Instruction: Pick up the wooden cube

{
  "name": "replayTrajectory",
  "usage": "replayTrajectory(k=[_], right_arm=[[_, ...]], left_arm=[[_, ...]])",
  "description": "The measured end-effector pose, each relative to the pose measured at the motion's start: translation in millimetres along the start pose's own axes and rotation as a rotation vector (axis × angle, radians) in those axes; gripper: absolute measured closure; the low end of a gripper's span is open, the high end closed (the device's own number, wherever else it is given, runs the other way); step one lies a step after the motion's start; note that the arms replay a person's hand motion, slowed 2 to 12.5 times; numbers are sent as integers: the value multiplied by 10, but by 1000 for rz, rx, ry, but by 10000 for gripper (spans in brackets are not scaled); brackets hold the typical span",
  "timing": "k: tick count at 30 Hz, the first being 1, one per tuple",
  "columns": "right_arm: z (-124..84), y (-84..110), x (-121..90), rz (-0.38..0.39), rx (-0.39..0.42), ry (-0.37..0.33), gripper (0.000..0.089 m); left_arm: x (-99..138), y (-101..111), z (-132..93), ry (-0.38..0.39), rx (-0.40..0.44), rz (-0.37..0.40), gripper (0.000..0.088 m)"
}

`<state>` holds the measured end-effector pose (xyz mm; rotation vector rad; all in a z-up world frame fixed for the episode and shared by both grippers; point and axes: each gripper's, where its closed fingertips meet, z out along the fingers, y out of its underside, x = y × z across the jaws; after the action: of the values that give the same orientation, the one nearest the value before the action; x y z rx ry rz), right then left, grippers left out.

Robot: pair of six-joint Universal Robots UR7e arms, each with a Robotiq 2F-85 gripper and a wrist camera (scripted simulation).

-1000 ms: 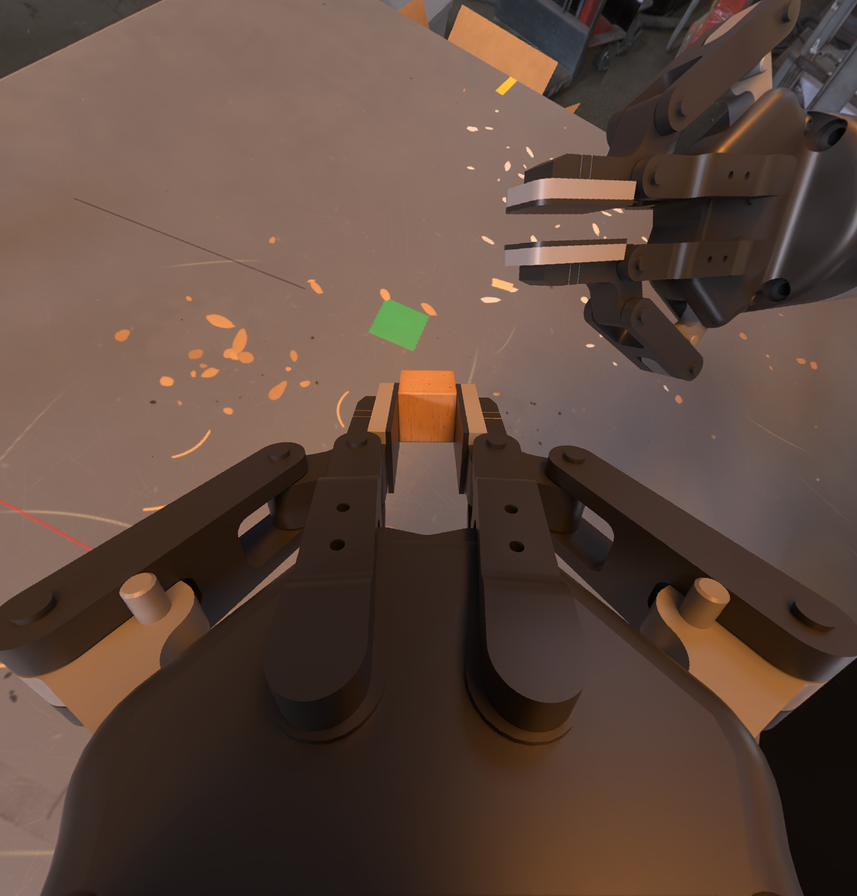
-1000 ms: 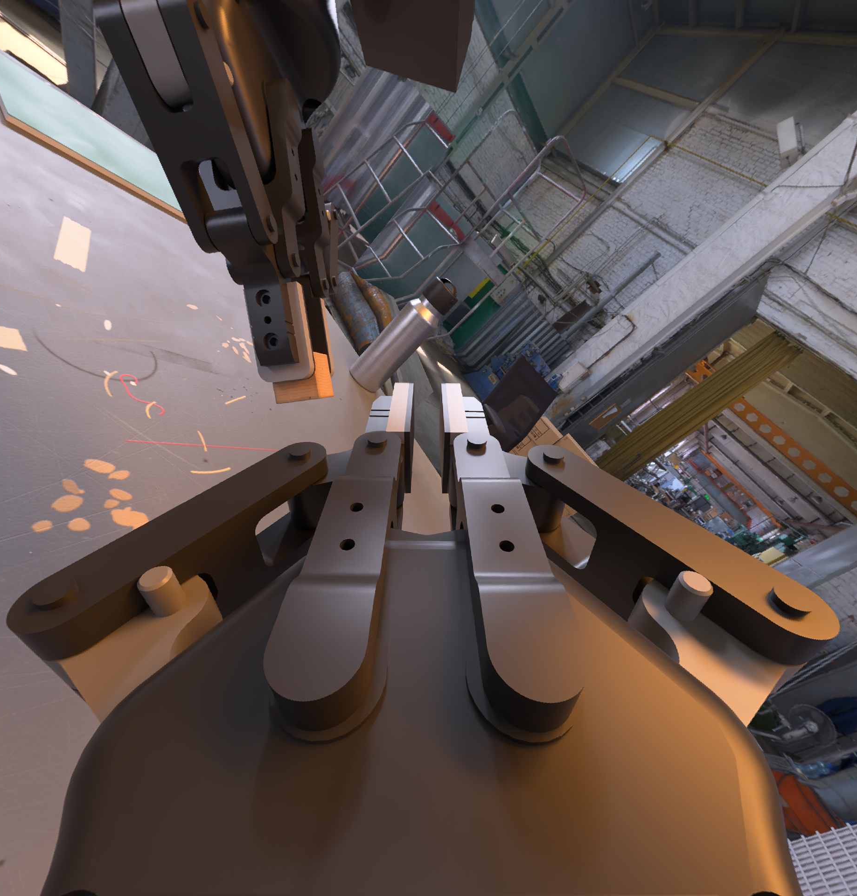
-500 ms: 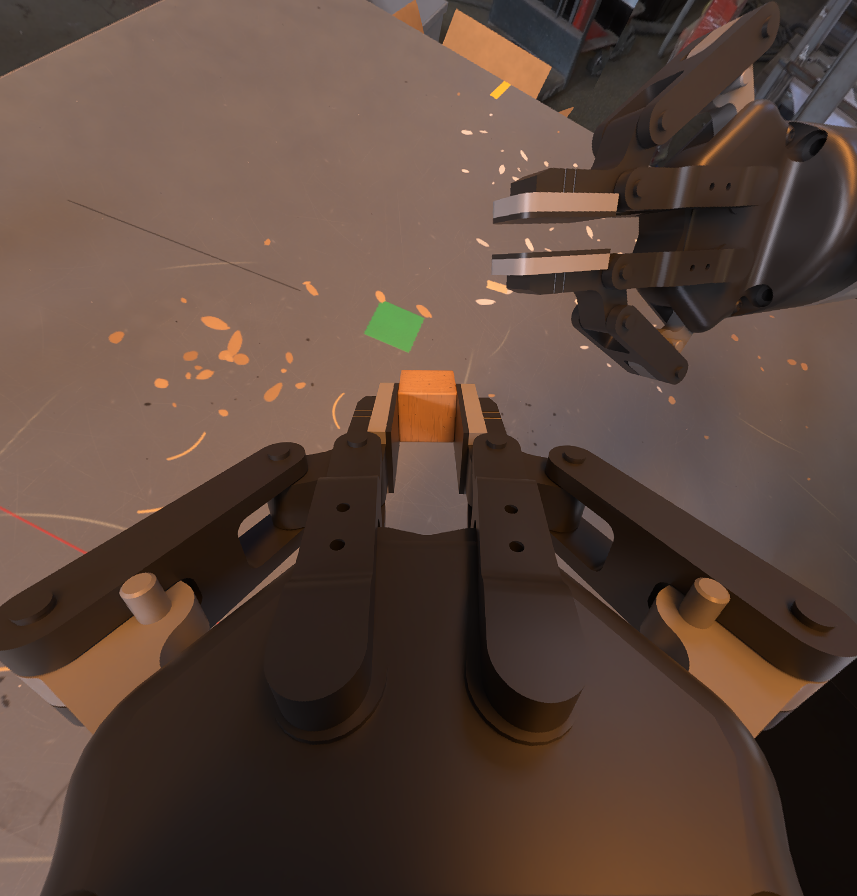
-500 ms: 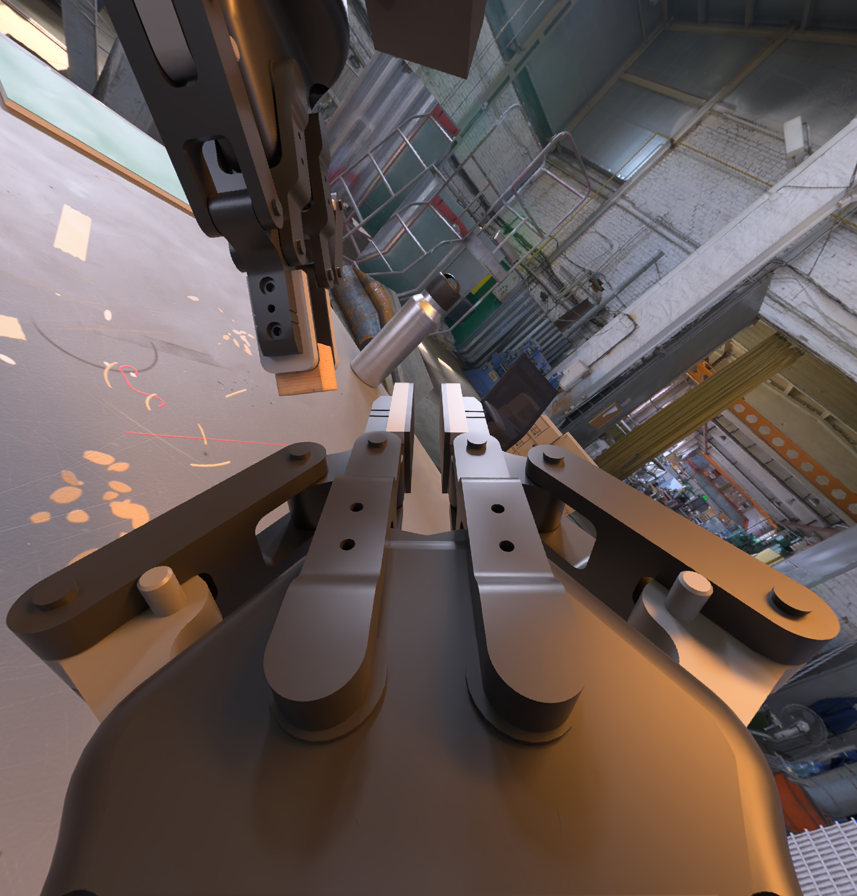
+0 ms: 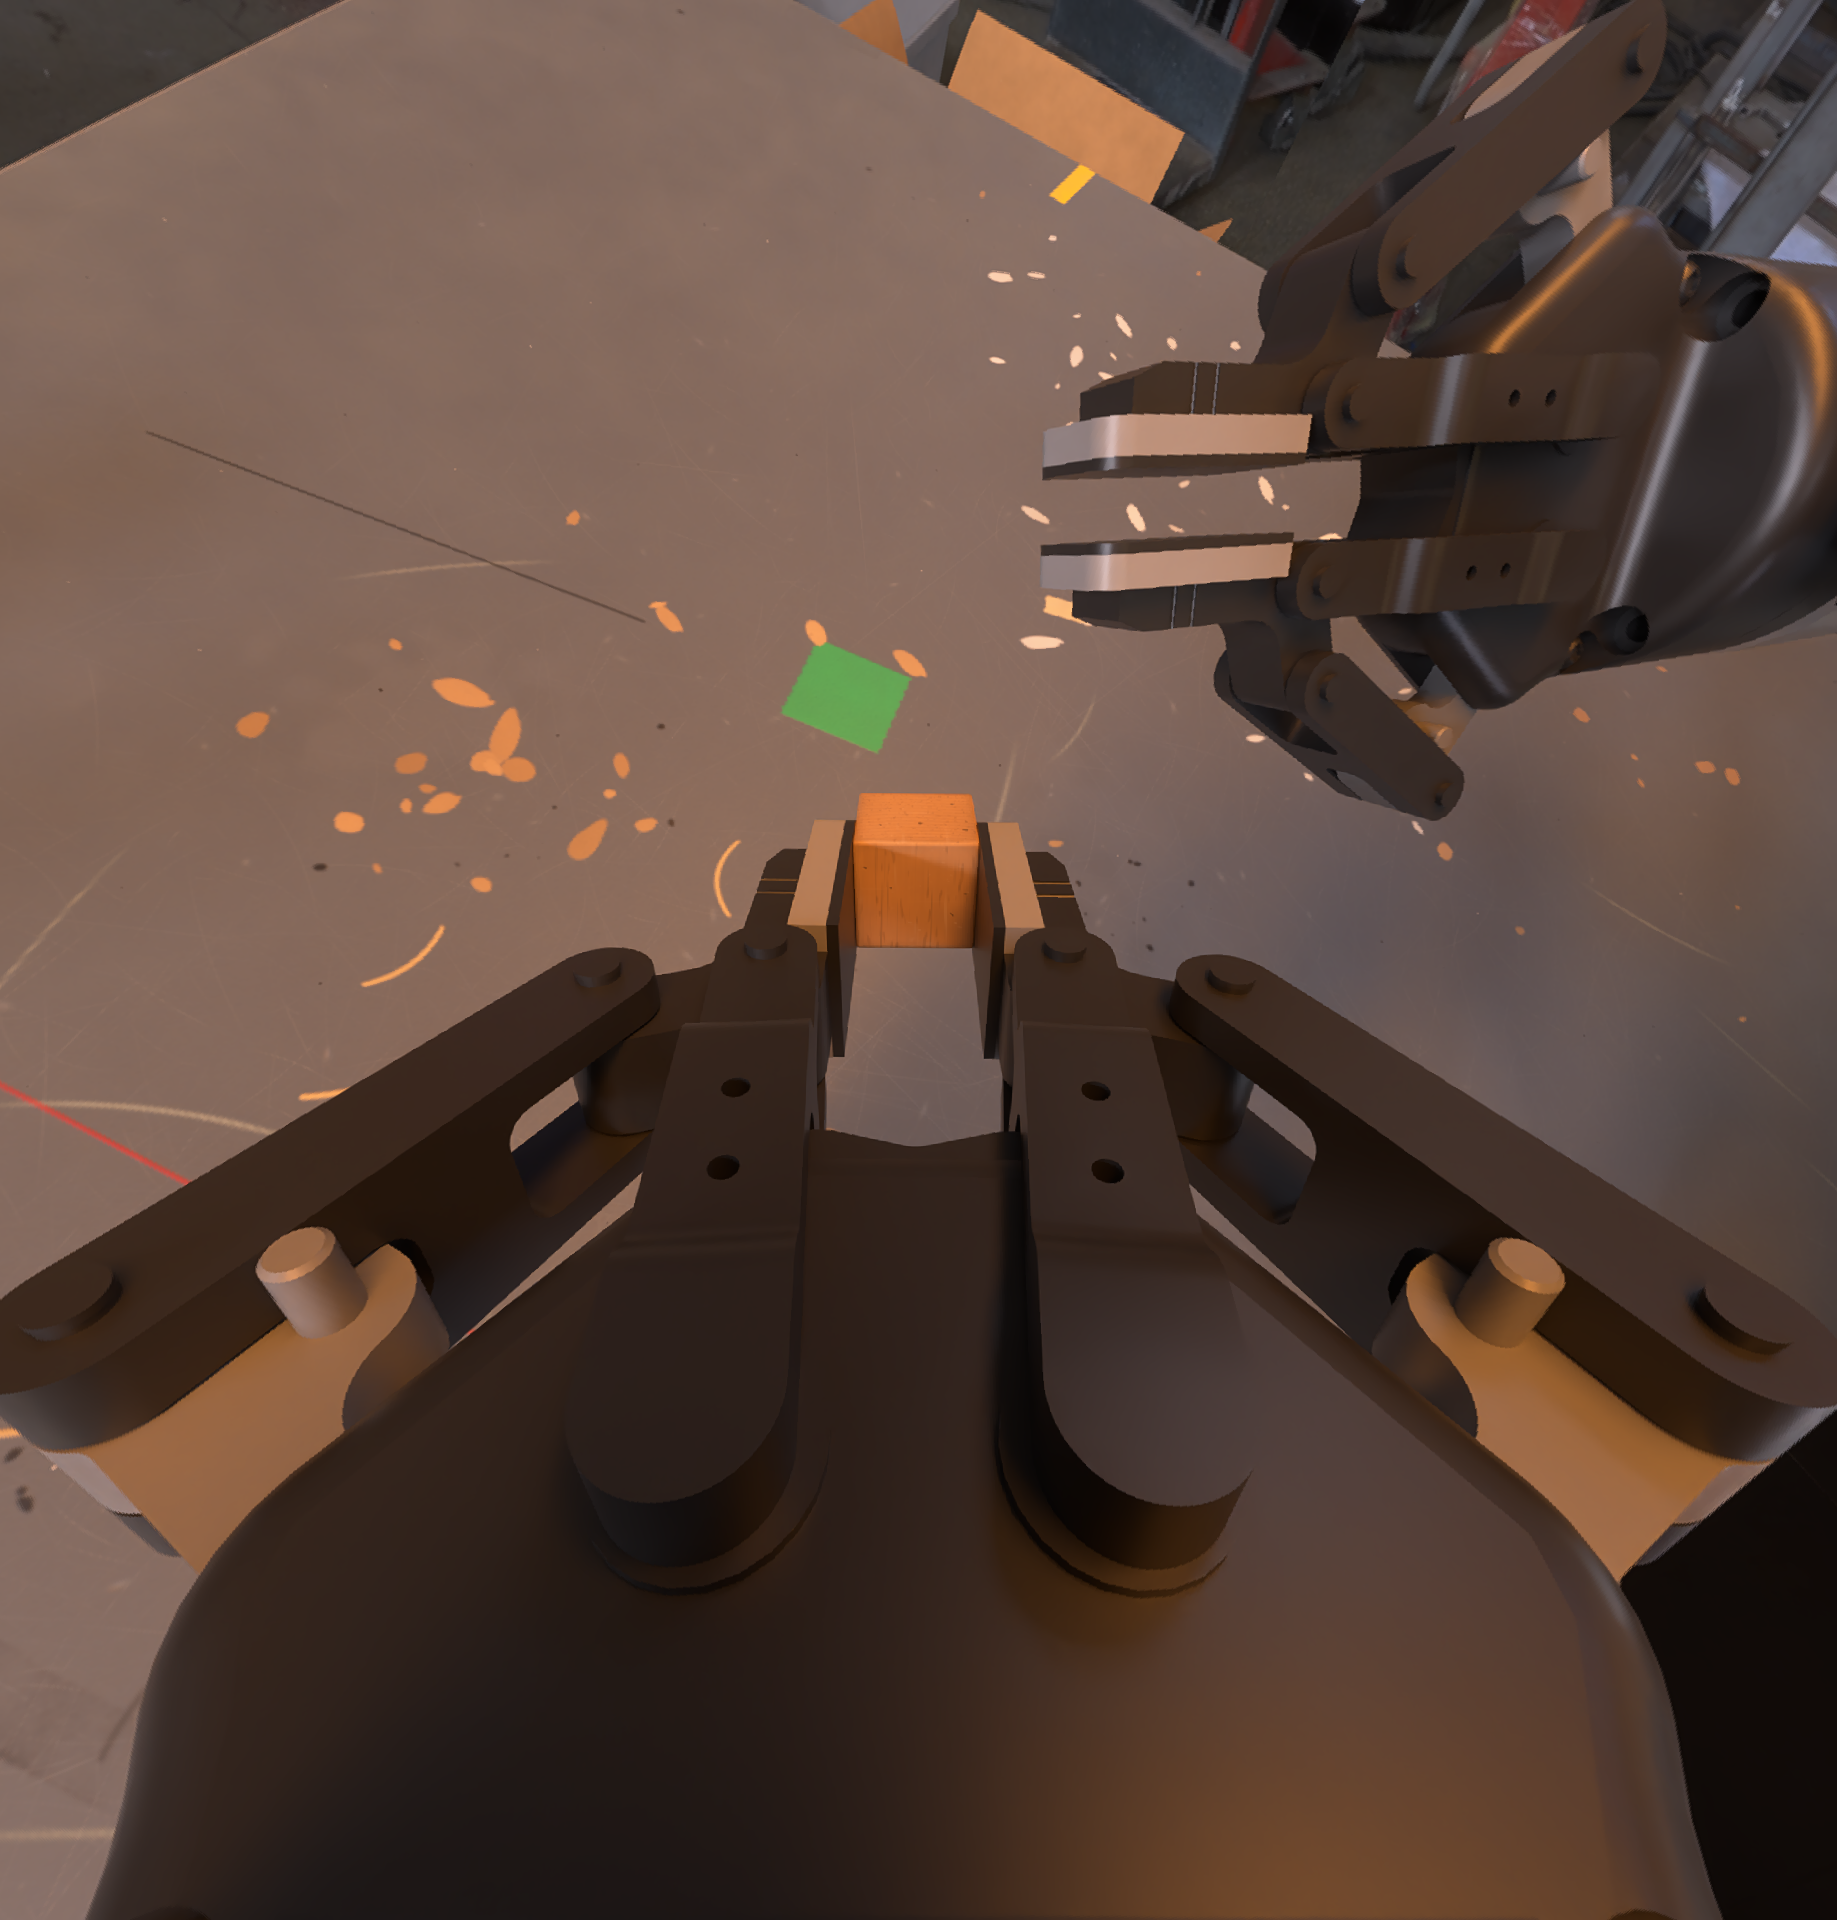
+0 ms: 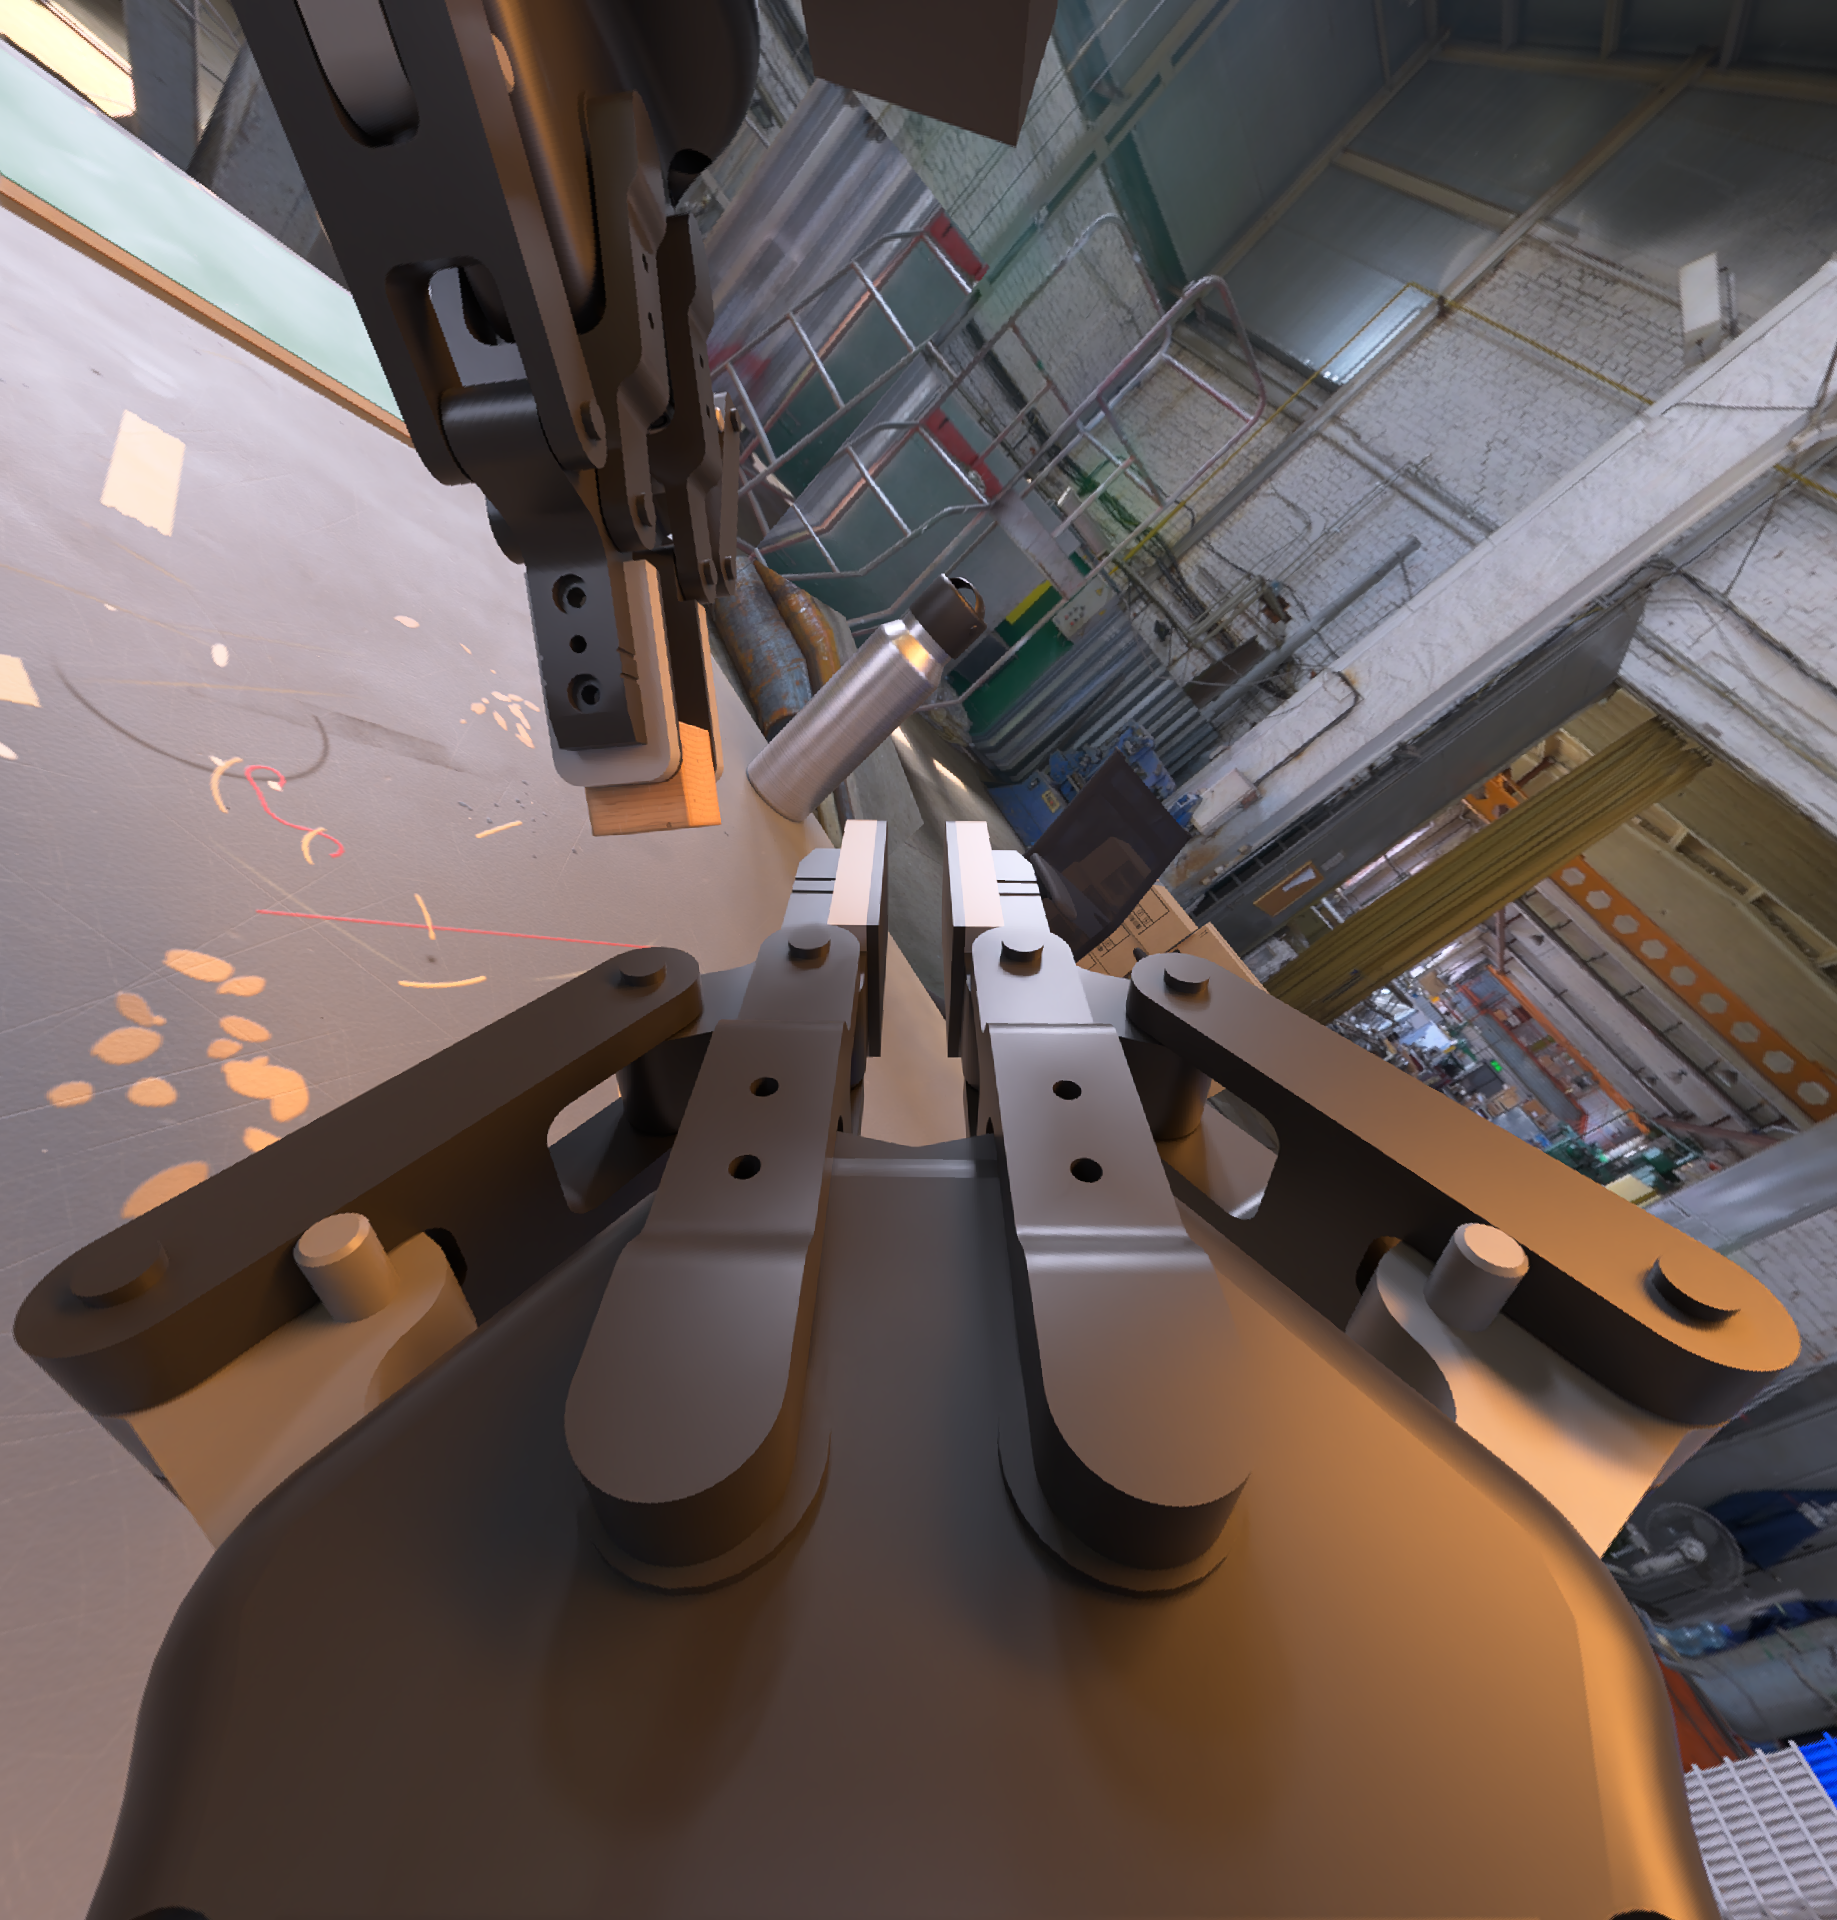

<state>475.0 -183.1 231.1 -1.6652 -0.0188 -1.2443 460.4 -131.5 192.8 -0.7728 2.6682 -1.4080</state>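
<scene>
Dark grey gripper point(image 5: 914, 883): pale fingers point(image 5: 815, 873), tan knuckles, round pins.

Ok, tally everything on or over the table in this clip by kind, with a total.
Wooden cube: 1
Green square patch: 1
Metal cylinder: 1
End effectors: 2, left end effector and right end effector
Total: 5

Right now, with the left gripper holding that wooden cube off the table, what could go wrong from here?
1. The wooden cube sits at the very tips of the left gripper; in the right wrist view part of it sticks out past the pads, so a jolt might slip it free.
2. The right gripper hangs close by, empty, its fingers a narrow gap apart; a further move toward it could collide.
3. A dropped cube could roll across the table.
</scene>
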Motion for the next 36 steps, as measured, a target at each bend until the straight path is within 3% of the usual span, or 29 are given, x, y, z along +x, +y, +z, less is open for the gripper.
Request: replayTrajectory(k=[36], right_arm=[[-7,-5,-15,-72,-5,1,798]], left_arm=[[4,19,-10,-21,-23,28,683]])
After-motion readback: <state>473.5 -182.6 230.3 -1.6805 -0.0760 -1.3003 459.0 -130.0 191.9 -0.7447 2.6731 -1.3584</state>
